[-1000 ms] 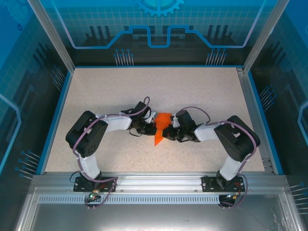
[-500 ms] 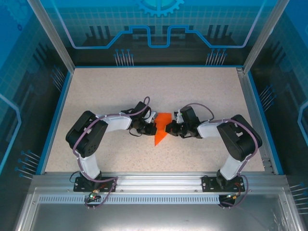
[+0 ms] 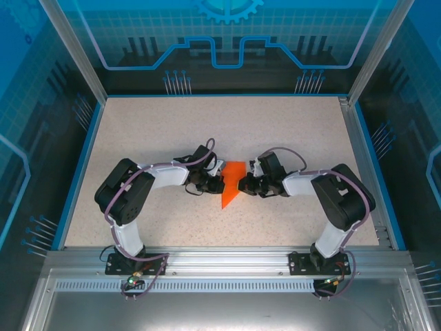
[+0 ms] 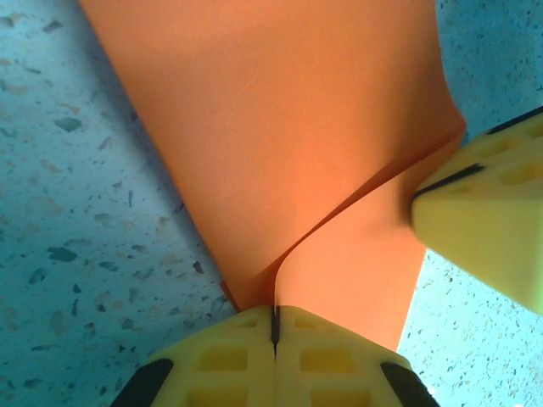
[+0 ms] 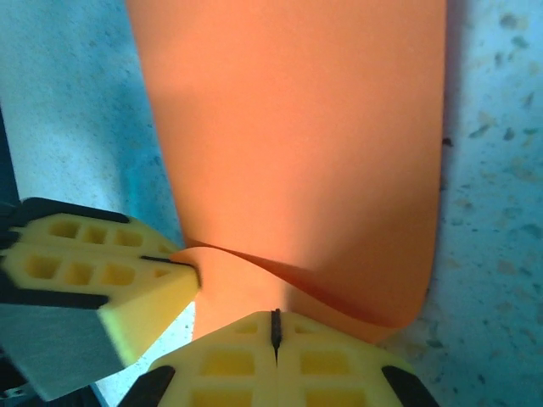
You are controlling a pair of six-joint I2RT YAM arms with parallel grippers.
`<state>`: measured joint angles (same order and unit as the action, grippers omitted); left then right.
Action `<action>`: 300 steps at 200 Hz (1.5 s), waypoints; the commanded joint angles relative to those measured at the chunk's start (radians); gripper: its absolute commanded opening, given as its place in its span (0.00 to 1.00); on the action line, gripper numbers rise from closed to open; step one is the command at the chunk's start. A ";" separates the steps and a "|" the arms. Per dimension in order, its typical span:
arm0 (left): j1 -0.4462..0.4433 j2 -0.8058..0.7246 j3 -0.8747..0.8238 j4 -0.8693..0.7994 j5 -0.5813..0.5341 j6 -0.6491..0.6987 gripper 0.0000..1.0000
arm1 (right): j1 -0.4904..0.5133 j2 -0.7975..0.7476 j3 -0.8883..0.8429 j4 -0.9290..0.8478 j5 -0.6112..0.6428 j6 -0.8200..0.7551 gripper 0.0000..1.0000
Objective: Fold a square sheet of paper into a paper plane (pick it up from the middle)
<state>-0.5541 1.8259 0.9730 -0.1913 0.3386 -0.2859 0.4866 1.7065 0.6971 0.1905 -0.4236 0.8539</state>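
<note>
The orange square sheet of paper [image 3: 232, 185] lies mid-table, folded into a wedge whose tip points toward the arm bases. My left gripper [image 3: 219, 181] is at its left edge. Its yellow fingers [image 4: 212, 356] are shut, and a raised flap's edge [image 4: 339, 216] runs into their seam. My right gripper [image 3: 243, 184] is at the sheet's right edge with its fingers [image 5: 339, 360] shut. They rest on the folded-over flap, and nothing orange shows in the seam. Each wrist view shows the other gripper's yellow tip beside the flap.
The speckled beige table [image 3: 158, 131] has open surface all around the sheet. A blue rim [image 3: 77, 165] and metal frame posts bound it on the left, back and right. An aluminium rail [image 3: 220, 258] carrying the arm bases runs along the near edge.
My right gripper has moved slightly to the right at the sheet's right edge, more of the orange tip showing. The left gripper has stayed put.
</note>
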 commanded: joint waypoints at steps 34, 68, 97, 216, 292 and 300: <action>0.003 0.036 0.006 -0.059 -0.010 0.027 0.00 | -0.088 -0.005 0.015 0.025 -0.084 -0.022 0.00; 0.003 0.036 0.006 -0.057 -0.010 0.024 0.00 | -0.089 0.045 0.027 0.023 -0.078 -0.032 0.00; 0.002 0.039 0.008 -0.057 -0.009 0.024 0.00 | -0.088 0.082 0.029 -0.026 -0.012 -0.059 0.00; 0.003 0.041 0.006 -0.059 -0.012 0.028 0.00 | -0.085 0.019 0.060 -0.062 -0.034 -0.056 0.00; 0.002 0.034 0.006 -0.065 -0.016 0.030 0.00 | -0.080 0.076 0.053 -0.096 0.011 -0.072 0.00; 0.002 0.033 0.007 -0.067 -0.018 0.031 0.00 | -0.080 0.055 0.053 -0.106 0.010 -0.076 0.00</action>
<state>-0.5541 1.8282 0.9760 -0.1951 0.3386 -0.2821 0.4053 1.7714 0.7509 0.1413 -0.4313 0.7952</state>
